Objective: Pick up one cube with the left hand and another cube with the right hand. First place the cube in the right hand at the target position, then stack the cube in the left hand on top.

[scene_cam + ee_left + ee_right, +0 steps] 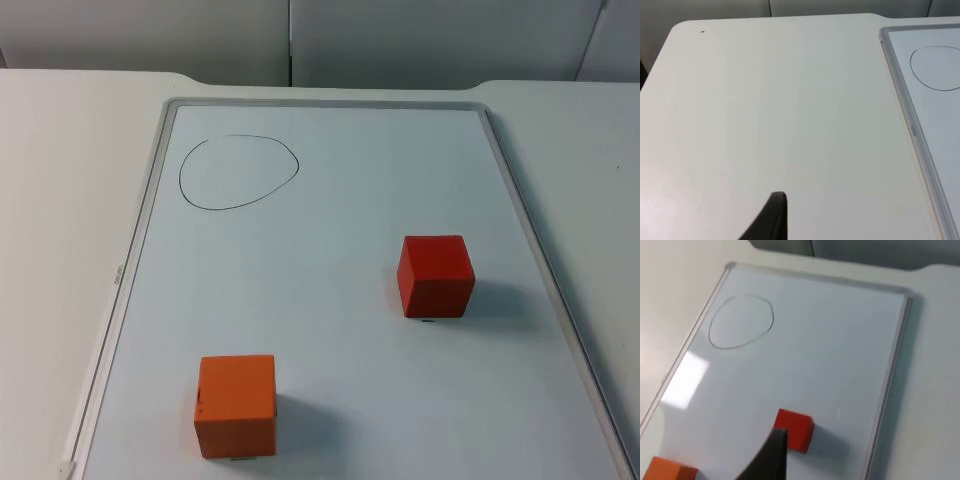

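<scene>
The left end effector point(771, 220) hangs over bare white worktop point(765, 110), with the whiteboard point(920, 150) and its drawn circle point(936, 68) off to one side of it; whether its fingers are open or closed cannot be told. The right end effector point(771, 457) hovers above the whiteboard just short of the red cube point(796, 430), finger state likewise unclear. The orange cube point(236, 405) sits well apart from the red one, both outside the circle.
</scene>
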